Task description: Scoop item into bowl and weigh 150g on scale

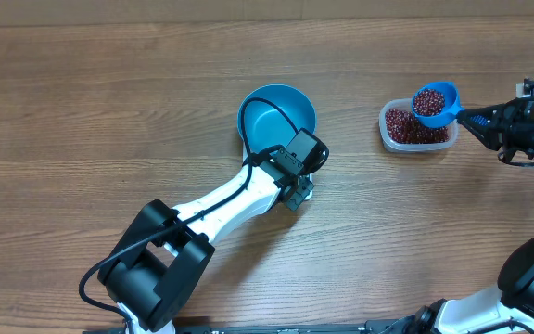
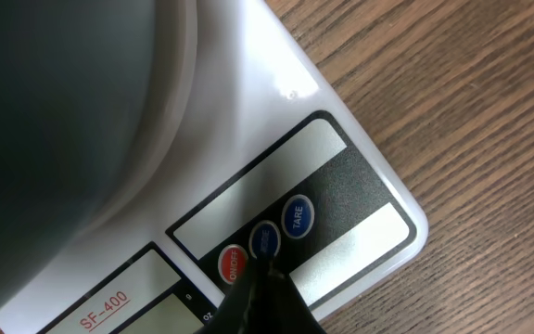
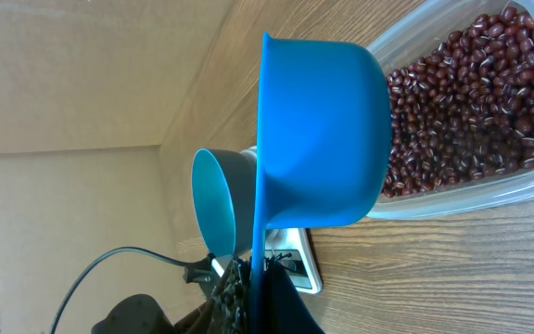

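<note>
Only overhead: beans (image 1: 426,101) inside the scoop (image 1: 450,110)

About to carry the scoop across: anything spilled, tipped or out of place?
Nothing stands out. All beans are in the clear tub or the blue scoop that the right gripper holds over it, none on the wood. The teal bowl sits upright on the scale, left gripper at its buttons.

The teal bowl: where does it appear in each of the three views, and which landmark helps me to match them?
Overhead: the teal bowl sits near the centre, in the upper half.
Left wrist: its dark outside fills the upper left.
Right wrist: lower centre-left, seen on edge, left of the blue scoop.
Shared landmark: the white scale under the bowl, plain in both wrist views; overhead it is mostly hidden.
</note>
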Robot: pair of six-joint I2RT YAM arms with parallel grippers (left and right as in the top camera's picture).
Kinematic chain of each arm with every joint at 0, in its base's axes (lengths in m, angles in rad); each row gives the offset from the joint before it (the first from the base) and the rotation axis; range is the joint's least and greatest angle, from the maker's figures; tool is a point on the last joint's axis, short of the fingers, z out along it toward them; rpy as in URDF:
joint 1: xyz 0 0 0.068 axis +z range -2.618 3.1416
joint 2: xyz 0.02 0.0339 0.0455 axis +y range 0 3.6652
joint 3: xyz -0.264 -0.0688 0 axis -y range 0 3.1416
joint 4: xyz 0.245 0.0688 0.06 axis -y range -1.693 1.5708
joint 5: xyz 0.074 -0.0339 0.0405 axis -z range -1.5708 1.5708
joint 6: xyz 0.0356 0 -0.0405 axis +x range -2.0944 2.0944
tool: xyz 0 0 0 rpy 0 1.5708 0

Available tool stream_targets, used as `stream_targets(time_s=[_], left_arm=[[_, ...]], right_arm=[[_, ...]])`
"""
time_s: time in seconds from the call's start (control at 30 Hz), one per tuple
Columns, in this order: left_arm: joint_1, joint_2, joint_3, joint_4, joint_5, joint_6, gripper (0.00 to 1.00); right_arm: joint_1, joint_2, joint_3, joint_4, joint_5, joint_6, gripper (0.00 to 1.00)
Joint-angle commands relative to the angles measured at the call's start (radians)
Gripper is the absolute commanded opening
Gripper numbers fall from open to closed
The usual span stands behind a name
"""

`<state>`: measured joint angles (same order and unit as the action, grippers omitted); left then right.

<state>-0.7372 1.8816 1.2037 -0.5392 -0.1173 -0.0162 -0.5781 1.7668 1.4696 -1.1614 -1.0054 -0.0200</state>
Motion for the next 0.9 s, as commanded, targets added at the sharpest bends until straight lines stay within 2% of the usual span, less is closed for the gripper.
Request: stream_targets(time_s=[0.0,0.87], left_arm=[[0.006,0.0,0.016,-0.006,-0.017,0.009,0.04],[0.006,0.002,0.015,-0.01,-0.047,0.032,0.04]], right_arm=[[0.0,0.006,0.002,0.003,-0.005,-0.016,0.04],[0.0,0.006,0.002,0.003,-0.004,-0.016,0.04]])
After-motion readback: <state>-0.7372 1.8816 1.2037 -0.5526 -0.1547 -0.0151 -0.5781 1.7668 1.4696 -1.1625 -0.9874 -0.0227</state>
